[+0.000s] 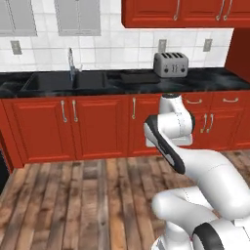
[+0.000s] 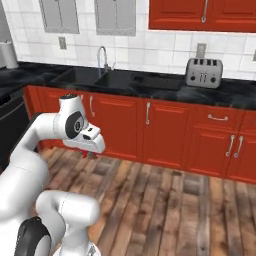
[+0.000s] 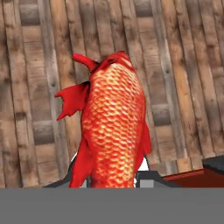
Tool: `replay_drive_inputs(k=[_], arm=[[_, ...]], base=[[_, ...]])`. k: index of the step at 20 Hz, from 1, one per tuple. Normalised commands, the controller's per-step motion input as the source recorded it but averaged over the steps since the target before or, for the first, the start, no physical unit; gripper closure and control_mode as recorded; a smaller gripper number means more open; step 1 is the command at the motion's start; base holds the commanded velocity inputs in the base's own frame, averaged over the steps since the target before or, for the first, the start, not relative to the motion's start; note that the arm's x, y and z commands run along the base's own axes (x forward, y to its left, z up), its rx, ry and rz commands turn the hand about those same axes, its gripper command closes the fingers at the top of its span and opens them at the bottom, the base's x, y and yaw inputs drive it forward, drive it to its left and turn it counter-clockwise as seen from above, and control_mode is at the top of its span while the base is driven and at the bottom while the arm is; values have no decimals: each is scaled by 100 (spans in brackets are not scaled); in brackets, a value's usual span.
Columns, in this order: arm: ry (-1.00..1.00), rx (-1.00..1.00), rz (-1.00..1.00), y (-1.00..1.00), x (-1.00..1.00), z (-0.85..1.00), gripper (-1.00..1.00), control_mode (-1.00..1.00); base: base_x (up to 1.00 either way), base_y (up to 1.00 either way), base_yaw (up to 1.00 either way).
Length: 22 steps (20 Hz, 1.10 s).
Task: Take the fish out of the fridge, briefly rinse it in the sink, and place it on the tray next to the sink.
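1. Left base view: the sink [image 1: 63, 80] is seen set into the black counter [image 1: 205, 78], with the tap [image 1: 72, 63] behind it and a dark flat shape, probably the tray [image 1: 139, 76], just beside it toward the toaster [image 1: 171, 64]. The arm is folded low in front of the cabinets, well apart from the sink. A long reach upward is judged to be needed, and the counter edge could be struck if the lift is made too late.

2. Right base view: the gripper [image 2: 90, 152] is pointed down over the wooden floor [image 2: 165, 200], and a small red tip is glimpsed beneath it. If the carry is jerked, the load could be dropped onto the floor.

3. Hand view: the fish [image 3: 111, 127] is held clamped between the fingers [image 3: 146, 177], gripped near one end only, with most of its body hanging free. Because so little is caught, the fish could be swung or slid out, and the risk is judged greatest under running water.
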Motion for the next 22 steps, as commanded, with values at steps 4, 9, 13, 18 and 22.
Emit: replay_drive_inputs(k=[4,9,13,18,22], arm=[[0,0,0,0,0,0,100,100],[0,0,0,0,0,0,100,100],[0,0,0,0,0,0,100,100],[0,0,0,0,0,0,100,100],[0,0,0,0,0,0,100,100]], base=[[100,42,13],[100,91,-8],[100,91,-19],[100,17,-15],[100,0,-7]])
